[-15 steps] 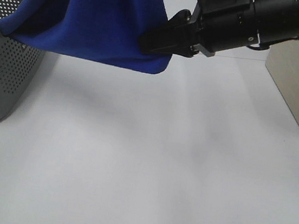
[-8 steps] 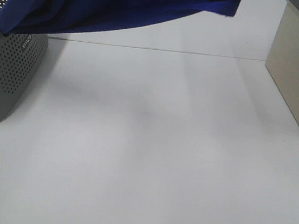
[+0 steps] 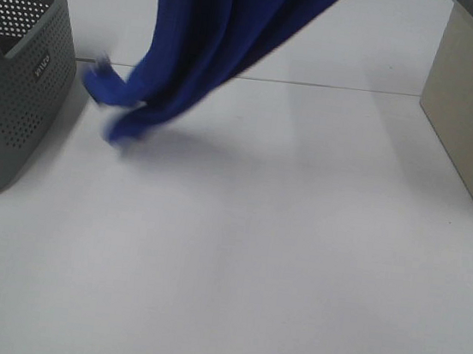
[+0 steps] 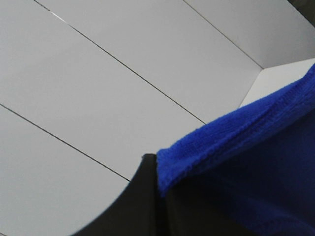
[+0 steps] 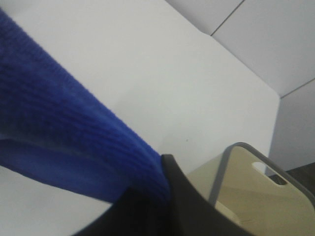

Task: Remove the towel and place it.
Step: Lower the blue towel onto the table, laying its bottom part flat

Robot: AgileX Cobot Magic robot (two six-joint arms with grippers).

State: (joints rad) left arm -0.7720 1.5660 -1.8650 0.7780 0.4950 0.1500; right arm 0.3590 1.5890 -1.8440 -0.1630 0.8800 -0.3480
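White counter (image 3: pixel 293 279) lies below. My left hand (image 4: pixel 158 194) and right hand (image 5: pixel 160 196) both pinch the blue towel (image 3: pixel 200 52), which hangs down, its blurry low end near the grey basket (image 3: pixel 13 98).

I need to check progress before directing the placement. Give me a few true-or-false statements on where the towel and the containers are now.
The towel hangs outside the grey basket. True.
The towel lies spread flat. False: it hangs from above, its lower end down near the table.
A beige bin stands on the right. True.
The towel is draped into the beige bin. False: it is apart from it, nearer the grey basket.
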